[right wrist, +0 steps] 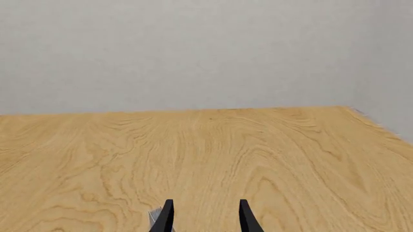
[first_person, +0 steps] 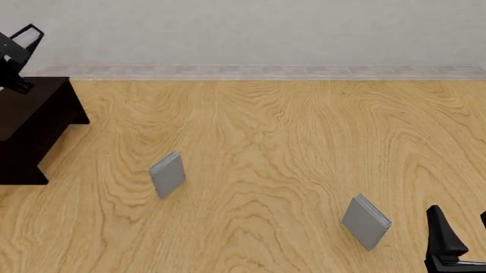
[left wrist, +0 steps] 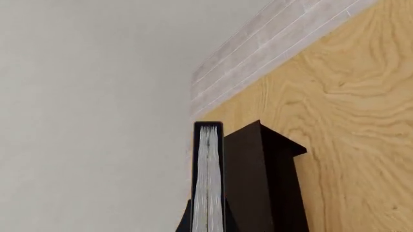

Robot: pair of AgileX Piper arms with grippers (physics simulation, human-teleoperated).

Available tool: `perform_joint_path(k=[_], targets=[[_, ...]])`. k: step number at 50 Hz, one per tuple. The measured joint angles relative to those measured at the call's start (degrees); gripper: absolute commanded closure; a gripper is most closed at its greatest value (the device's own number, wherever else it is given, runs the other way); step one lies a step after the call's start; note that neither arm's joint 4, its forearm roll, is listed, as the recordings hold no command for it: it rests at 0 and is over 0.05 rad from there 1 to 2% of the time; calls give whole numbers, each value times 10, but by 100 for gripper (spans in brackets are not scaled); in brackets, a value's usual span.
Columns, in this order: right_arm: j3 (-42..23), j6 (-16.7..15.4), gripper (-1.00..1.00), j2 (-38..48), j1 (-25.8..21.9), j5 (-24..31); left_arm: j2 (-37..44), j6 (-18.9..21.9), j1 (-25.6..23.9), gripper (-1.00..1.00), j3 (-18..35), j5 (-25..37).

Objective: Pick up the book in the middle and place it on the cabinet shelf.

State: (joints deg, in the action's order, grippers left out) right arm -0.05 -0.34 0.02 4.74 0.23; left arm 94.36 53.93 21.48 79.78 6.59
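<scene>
**Book held over the cabinet**

The book (left wrist: 208, 179) is pinched in the left pincer (first_person: 15, 54), black covers upright and white page edges showing, raised above the cabinet shelf (first_person: 31, 122) and just beside its flat top. Away from the cabinet, two grey books lie on the worktop (first_person: 274, 142): one (first_person: 168, 173) nearer it, the other (first_person: 366, 221) well beyond. Past that, the right pincer (right wrist: 205, 217) rests spread and empty.

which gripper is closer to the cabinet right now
Left. The left gripper holds the book right over the cabinet at the table's far left. The right gripper sits low at the near right, across the table from it.
</scene>
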Motion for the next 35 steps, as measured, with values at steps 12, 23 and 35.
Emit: perform_joint_path(k=[12, 23, 35], targets=[[0, 0, -100, 0, 0, 0, 43, 36, 31, 100, 13, -28], [0, 0, -100, 0, 1, 1, 74, 68, 56, 100, 27, -24], [0, -1, -100, 0, 2, 2, 109, 93, 79, 100, 58, 16]])
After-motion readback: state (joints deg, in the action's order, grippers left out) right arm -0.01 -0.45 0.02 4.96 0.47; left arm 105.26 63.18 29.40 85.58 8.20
